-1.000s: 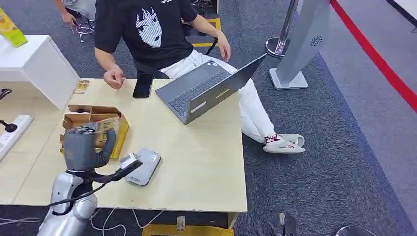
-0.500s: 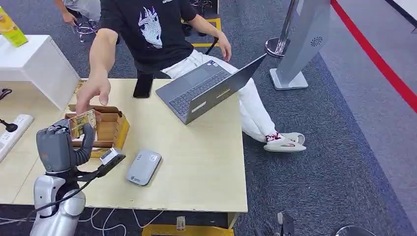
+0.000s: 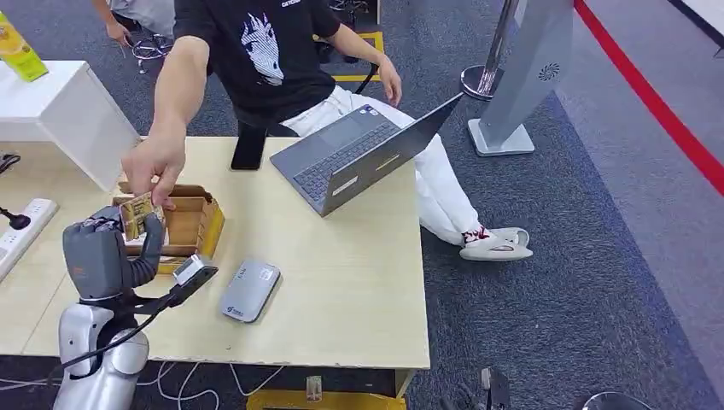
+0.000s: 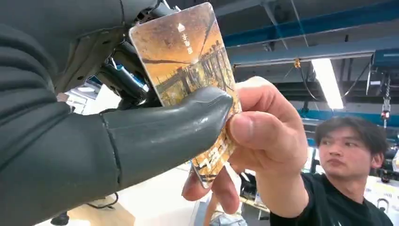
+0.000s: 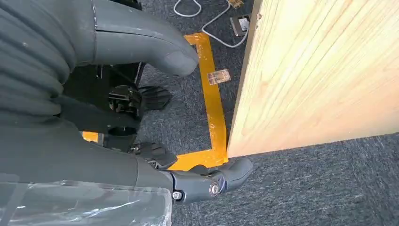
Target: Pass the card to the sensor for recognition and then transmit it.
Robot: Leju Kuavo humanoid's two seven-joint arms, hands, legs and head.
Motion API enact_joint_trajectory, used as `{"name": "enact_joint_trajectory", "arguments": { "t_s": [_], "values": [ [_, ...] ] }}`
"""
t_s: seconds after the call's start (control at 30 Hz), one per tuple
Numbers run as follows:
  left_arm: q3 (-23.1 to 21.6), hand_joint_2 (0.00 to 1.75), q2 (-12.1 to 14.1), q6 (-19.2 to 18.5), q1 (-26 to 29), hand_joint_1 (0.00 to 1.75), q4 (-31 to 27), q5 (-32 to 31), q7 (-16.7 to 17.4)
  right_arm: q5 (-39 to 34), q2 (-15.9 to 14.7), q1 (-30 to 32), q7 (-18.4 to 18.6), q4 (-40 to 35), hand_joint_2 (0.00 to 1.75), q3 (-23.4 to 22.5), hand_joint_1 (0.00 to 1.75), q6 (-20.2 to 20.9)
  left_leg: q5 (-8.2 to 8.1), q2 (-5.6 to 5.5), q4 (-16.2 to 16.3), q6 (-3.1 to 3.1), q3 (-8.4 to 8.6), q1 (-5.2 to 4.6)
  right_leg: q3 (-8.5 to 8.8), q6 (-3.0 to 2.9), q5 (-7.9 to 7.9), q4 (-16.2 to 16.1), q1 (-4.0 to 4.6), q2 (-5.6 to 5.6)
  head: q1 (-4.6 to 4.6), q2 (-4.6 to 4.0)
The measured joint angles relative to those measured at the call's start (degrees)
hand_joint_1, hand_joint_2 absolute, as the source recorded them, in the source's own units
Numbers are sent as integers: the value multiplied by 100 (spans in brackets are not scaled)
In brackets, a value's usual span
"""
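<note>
Left hand (image 3: 107, 252) keeps card (image 4: 188, 75) pinched, thumb against fingers (image 4: 127, 82); person's hand (image 3: 154, 162) now grips card's far end. Right hand (image 5: 70, 94) open, empty.

Glossy printed card (image 4: 188, 70), pinched by a matt grey rubbery left hand (image 3: 107, 252). Pale wood-grain table (image 3: 341, 282), smooth. Brown cardboard box (image 3: 192, 224), matt. Rough grey carpet (image 3: 580, 282); brushed metal laptop (image 3: 359, 154) at upper centre.

Your left arm (image 3: 94, 359) rises upright from below, wrist straight, with the left robot hand (image 3: 107, 249) raised, its thumb and fingers pinching the card (image 4: 188, 70). Your right robot hand (image 5: 141, 108) hangs low, thumb and fingers spread, holding nothing.
</note>
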Motion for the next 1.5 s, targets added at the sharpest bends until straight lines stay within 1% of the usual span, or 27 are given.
{"name": "enact_joint_trajectory", "arguments": {
  "t_s": [0.13, 0.2, 0.43, 0.53, 0.57, 0.6, 0.67, 0.77, 0.83, 1.03, 1.27, 1.5],
  "values": [
    [-2, 175, 26, -517, 6, 0, 4, 74, -160, -11, 0, 0, -28, -2, 175, 0, 0, 9, 0, 0, 0, 0, 0, 0, -1, 0, 0, 0, 0, 0, -2, 0],
    [-2, 175, 46, -683, 26, 0, 7, 140, -225, -11, 0, 0, -41, 0, 175, 0, 0, 9, 0, 0, 0, 0, 0, 0, -2, 0, 0, 0, 0, 0, -2, 0],
    [-4, 175, 72, -828, 42, 0, 39, 175, -260, -20, 0, 1, -46, -2, 175, 0, 0, 11, 0, 0, 0, 0, 0, 0, -2, 0, 0, 0, 0, 0, 0, 0],
    [-4, 175, 74, -913, 45, 0, 57, 179, -214, -37, 0, 1, -46, -2, 175, 0, 0, 9, 0, 0, 0, 0, 0, 0, -2, 0, 0, 0, 0, 0, 0, 0],
    [-7, 175, 81, -1080, 42, 0, 70, 162, -149, -48, 0, 1, -48, -2, 175, 0, 0, 9, 0, 0, 0, 0, 0, 0, -2, 0, 0, 0, 0, 0, 0, 0],
    [-24, 175, 127, -1334, 41, 0, 92, 114, -63, -52, 0, 1, -55, -4, 175, 0, 0, 11, 0, 0, 0, 0, 0, 0, -2, 0, 0, 0, 0, 0, 0, 0],
    [-83, 175, 271, -1814, 27, 0, 217, -11, 96, -57, 0, 2, -72, -7, 175, 0, 0, 17, 0, 3, 0, 0, 1, 0, -4, 0, 0, 0, 0, 3, -2, 0],
    [-199, 175, 475, -2046, -18, 0, 512, -144, 223, -59, -2, 3, -85, -11, 175, 0, 0, 17, 0, 4, 0, 0, 1, 2, -6, 0, 0, 0, 1, 4, 0, 0],
    [-289, 175, 601, -2082, -68, 0, 761, -396, 446, -59, 0, -2, -85, -13, 175, 0, 0, 22, 0, 6, -1, -1, 1, 2, -7, 0, 0, 0, 1, 6, -2, 0],
    [-487, 175, 826, -2041, -239, 0, 1359, -839, 868, -41, -2, -1, -85, -13, 175, 0, 0, 15, 0, 8, 0, -1, 0, 1, -6, 0, 0, 0, 0, 9, -2, 0],
    [-599, 175, 935, -2037, -349, 0, 1683, -898, 900, -35, -2, -2, -85, -15, 175, 0, 0, 15, 0, 7, 0, -1, 0, 1, -6, 0, 0, 0, 0, 8, -2, 0],
    [-621, 175, 938, -2037, -379, 0, 1814, -898, 907, -35, -2, -2, -85, -15, 175, 0, 0, 15, 0, 7, 0, -1, 0, 1, -6, 0, 0, 0, 0, 8, -2, 0]
  ]
}}
